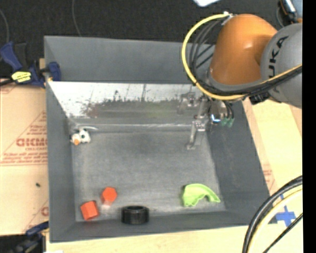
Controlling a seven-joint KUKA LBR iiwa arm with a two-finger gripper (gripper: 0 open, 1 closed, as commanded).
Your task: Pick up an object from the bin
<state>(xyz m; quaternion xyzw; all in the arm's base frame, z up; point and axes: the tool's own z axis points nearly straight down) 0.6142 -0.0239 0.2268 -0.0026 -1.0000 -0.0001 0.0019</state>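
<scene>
One gripper (pixel 198 128) (arm (pixel 287 62) marked "UKA"), open or closed unclear, hangs at bin (pixel 147 157) back-right.

Bright, even light is falling from above into the bin (pixel 147 157); its far wall (pixel 131 101) is glaring pale, the orange cover (pixel 242 46) gleaming softly.

The grey metal bin (pixel 147 165) has sloping walls and a flat, scuffed floor. On the floor by the left wall lies a small white object with yellow and black marks (pixel 80 137). Near the front left corner an orange cylinder (pixel 109 194) stands just beside an orange-red block (pixel 89 210). A black ring (pixel 134 214) lies against the front wall, and a lime-green crumpled piece (pixel 199 194) lies towards the front right.
</scene>
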